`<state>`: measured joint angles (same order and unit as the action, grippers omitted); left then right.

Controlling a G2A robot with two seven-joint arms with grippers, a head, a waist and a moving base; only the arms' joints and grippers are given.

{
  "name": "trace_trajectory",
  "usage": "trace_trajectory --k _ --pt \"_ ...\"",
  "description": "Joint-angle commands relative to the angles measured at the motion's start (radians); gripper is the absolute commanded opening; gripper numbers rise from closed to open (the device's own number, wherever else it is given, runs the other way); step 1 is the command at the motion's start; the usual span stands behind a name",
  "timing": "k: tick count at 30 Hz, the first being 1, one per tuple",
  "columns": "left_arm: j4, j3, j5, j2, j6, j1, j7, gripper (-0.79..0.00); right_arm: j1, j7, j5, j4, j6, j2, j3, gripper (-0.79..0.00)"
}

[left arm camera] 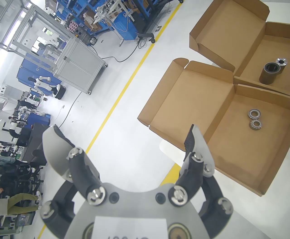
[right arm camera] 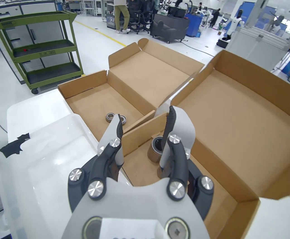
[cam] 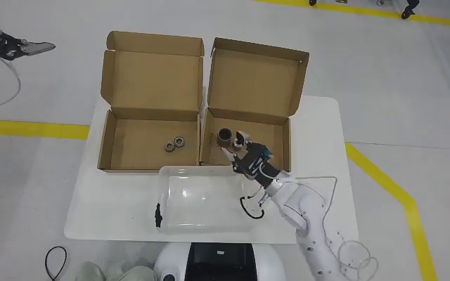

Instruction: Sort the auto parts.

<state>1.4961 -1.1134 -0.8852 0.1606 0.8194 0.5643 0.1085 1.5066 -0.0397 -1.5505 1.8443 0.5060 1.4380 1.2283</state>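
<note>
Dark hollow sleeve (left arm camera: 269,73) — standing upright.

White floor (cam: 56,84) w/ yellow lines (cam: 42,130); green cart (right arm camera: 40,18), blue benches (left arm camera: 126,20).

Left claw (left arm camera: 124,135) gapes over floor (left arm camera: 136,95); two bearings (left arm camera: 253,113) in near box (left arm camera: 238,156), sleeve (left arm camera: 269,73) in far box (left arm camera: 251,64).

Green cart (right arm camera: 43,48), yellow floor line (cam: 42,129)
</note>
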Motion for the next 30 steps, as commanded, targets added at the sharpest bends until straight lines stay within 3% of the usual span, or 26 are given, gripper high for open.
trace_trajectory --k 1,11,17,23,25,30 --pt "0.0 0.0 0.0 0.0 0.0 0.0 0.0 0.0 0.054 0.015 -0.002 0.029 0.002 -0.009 0.043 -0.431" --pt "0.0 0.0 0.0 0.0 0.0 0.0 0.0 0.0 0.289 0.148 -0.016 0.15 -0.012 -0.045 0.199 -0.422" --pt "0.0 0.0 0.0 0.0 0.0 0.0 0.0 0.0 0.369 0.204 -0.026 0.191 -0.025 -0.057 0.239 -0.409" --pt "0.0 0.0 0.0 0.0 0.0 0.0 0.0 0.0 0.44 0.265 -0.038 0.231 -0.057 -0.067 0.272 -0.329" --pt "0.0 0.0 0.0 0.0 0.0 0.0 0.0 0.0 0.472 0.285 -0.045 0.254 -0.072 -0.07 0.286 -0.366" --pt "0.0 0.0 0.0 0.0 0.0 0.0 0.0 0.0 0.555 0.324 -0.055 0.313 -0.11 -0.077 0.318 -0.36"
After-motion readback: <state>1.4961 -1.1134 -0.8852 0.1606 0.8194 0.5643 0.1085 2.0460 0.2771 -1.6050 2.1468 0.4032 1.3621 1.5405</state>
